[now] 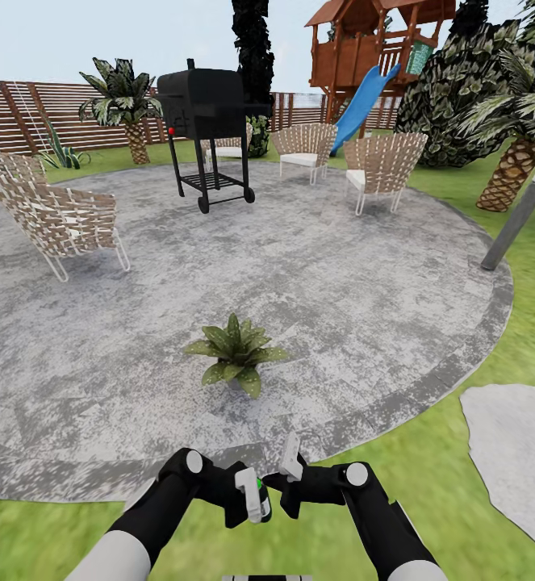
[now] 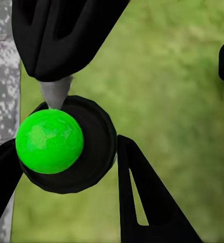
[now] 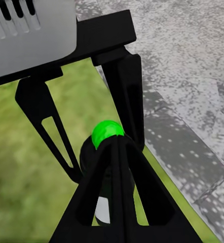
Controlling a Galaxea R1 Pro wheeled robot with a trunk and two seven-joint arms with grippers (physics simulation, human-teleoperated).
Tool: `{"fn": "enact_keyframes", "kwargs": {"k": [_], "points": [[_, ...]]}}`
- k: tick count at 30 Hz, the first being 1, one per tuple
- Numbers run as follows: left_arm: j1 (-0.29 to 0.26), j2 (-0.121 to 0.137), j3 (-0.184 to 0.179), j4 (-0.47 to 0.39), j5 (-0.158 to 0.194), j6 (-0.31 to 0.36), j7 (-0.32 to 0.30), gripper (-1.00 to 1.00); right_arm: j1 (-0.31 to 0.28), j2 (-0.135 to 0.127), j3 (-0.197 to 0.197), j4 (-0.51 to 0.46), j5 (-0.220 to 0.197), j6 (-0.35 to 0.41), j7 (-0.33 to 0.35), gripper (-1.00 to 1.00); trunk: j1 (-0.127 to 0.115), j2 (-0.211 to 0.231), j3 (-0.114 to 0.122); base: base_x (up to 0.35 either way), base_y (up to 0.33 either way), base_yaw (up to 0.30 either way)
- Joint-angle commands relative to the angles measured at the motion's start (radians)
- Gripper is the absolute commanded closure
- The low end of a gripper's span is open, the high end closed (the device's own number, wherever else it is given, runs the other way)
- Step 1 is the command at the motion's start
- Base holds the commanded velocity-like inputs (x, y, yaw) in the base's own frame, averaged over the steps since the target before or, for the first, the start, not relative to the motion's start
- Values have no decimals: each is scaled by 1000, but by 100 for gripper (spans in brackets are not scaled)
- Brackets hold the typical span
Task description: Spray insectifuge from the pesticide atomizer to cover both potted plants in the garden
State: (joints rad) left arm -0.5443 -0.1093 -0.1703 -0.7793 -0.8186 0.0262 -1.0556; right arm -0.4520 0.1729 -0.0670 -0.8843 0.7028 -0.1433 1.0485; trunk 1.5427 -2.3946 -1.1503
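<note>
One potted plant [image 1: 236, 353] is sitting beyond the pesticide atomizer [image 1: 257, 499], which the left gripper [image 1: 251, 496] is clamping between narrow jaws while the right gripper [image 1: 290, 476], whose spread I cannot tell, is crowding it and risking knocking the bottle loose.

A black grill [image 1: 206, 121] stands at the patio's far edge, with wicker chairs [image 1: 53, 214] around the rim and a playhouse with slide [image 1: 372, 60] beyond.

Both arms have pale grey upper sleeves that give way to glossy black forearms, each with a round white disc at the wrist joint. The left claw [image 1: 255, 496] and right claw [image 1: 290, 476] carry white housing pieces. Up close, the fingers [image 3: 123, 202] are flat black wedges with triangular cut-outs, below a white slotted housing.
</note>
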Motion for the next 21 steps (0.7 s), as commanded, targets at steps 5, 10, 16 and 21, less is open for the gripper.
{"fn": "enact_keyframes", "kwargs": {"k": [5, 10, 16, 21], "points": [[0, 0, 0, -1, -4, 3, -4, 100, -1, 2, -5, -1, 11, -10, 4, 100, 0, 0, -1, 0, 0, 0], [0, 0, 0, -1, -4, 2, -4, 100, -1, 2, -5, -1, 10, -10, 4, 100, 0, 0, -1, 0, 0, 0], [0, 9, 0, 7, -6, 1, -4, 100, -1, 2, -5, -1, 10, -10, 5, 100, 0, 0, -1, 0, 0, 0], [6, 73, 2, 12, -13, 0, -4, 100, -1, 2, -5, -1, 11, -10, 5, 100, 0, 0, -1, 0, 0, 0]]}}
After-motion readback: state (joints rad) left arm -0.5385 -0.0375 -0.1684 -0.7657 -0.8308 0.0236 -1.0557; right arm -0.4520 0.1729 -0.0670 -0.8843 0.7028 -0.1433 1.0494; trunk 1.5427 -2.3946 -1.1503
